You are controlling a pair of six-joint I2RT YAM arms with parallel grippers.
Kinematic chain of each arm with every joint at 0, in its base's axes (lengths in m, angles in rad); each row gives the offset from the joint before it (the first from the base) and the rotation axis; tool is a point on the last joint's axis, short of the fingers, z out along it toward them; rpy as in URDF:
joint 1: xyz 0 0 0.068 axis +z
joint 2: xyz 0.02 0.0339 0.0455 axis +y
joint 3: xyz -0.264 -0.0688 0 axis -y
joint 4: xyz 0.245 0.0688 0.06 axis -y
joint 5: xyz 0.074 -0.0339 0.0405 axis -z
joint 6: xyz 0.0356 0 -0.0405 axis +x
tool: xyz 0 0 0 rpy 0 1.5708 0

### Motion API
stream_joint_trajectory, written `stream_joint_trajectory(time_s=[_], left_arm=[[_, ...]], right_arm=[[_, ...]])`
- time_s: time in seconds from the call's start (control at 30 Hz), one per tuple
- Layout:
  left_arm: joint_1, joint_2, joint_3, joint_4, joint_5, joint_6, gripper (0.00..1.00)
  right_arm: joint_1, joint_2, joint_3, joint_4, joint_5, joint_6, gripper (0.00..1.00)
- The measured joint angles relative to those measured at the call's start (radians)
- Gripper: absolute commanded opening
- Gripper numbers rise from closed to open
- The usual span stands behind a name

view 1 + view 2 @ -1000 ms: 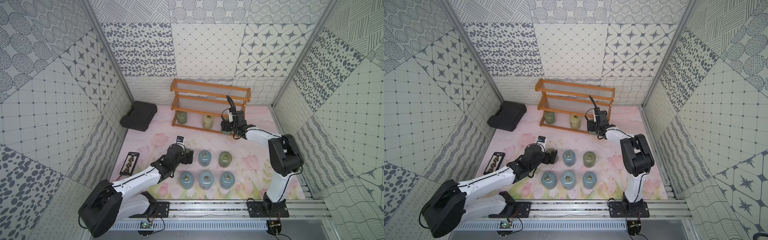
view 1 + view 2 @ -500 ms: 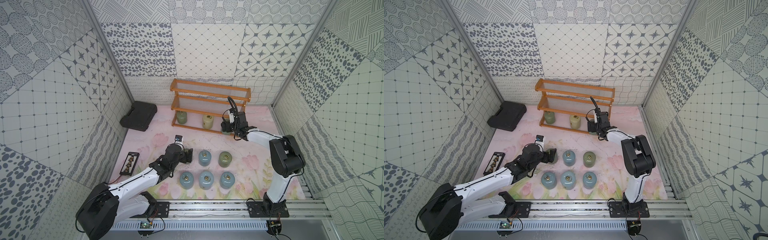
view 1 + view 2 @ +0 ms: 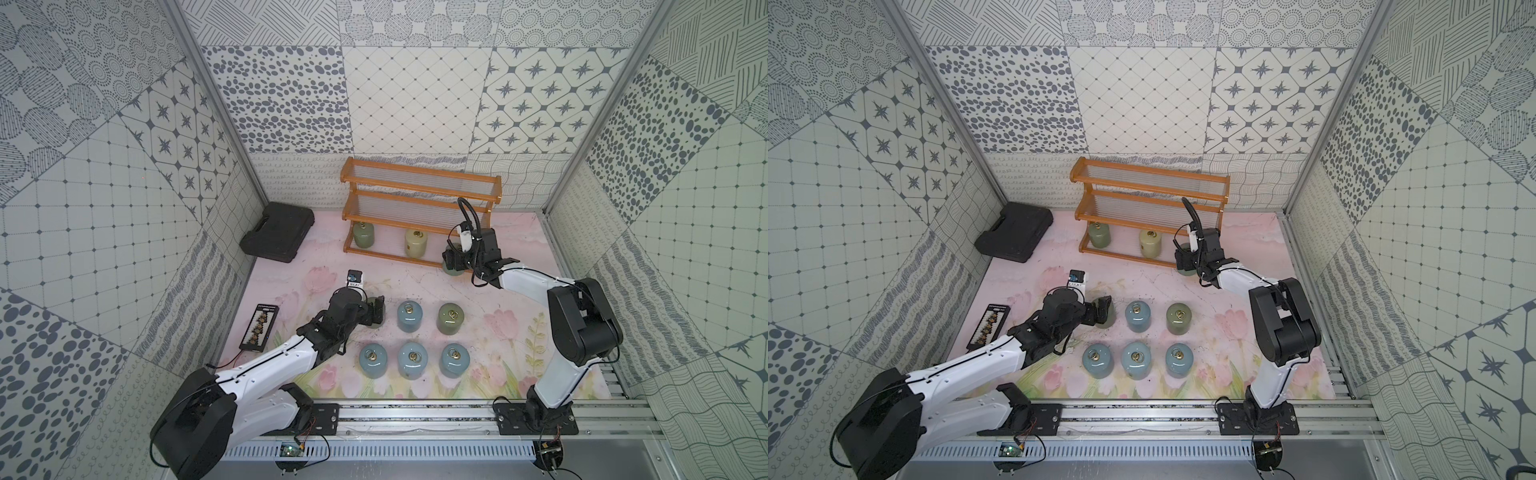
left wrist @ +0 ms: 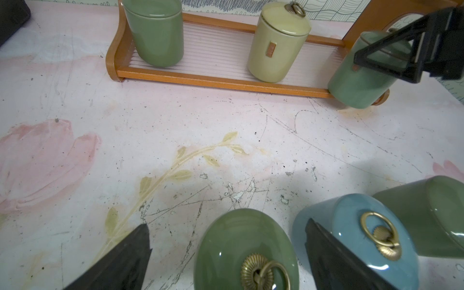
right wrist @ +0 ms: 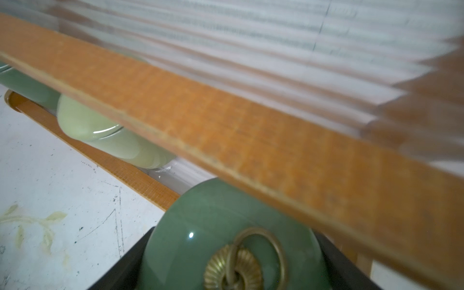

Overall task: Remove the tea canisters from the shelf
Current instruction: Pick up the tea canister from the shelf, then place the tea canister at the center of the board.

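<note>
The shelf point(image 3: 419, 199) stands at the back; on its lowest tier are a green canister point(image 3: 364, 235) and a cream one point(image 3: 416, 243). My right gripper point(image 3: 459, 259) is shut on another green canister point(image 5: 200, 238), tilted at the right end of the tier's front rail point(image 4: 226, 81). My left gripper point(image 3: 376, 316) is open, its fingers point(image 4: 130, 258) either side of a green canister point(image 4: 247, 251) standing on the table. Beside it stand a blue canister point(image 3: 409, 316) and a green one point(image 3: 451, 319). Three blue canisters point(image 3: 412, 359) form the front row.
A black case point(image 3: 278, 237) lies at the back left near the wall. A flat black box of small parts point(image 3: 259, 330) sits at the left edge. Patterned walls close three sides, and the arms' metal rail point(image 3: 415, 415) runs along the front.
The right gripper has shifted a little toward the front with the green canister. The left gripper has stayed open over its canister, hardly moving.
</note>
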Motion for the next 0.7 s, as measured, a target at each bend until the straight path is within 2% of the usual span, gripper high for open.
stream_joint_trajectory(time_s=[0.27,0.7], left_arm=[[0.0,-0.002,-0.008,-0.001,0.0,-0.011,1.0],[0.0,-0.016,-0.015,-0.004,0.001,-0.027,1.0]], right_arm=[[0.034,-0.05,-0.058,0.019,-0.03,-0.008,0.75],[0.172,-0.055,-0.081,0.007,-0.06,-0.003,0.75]])
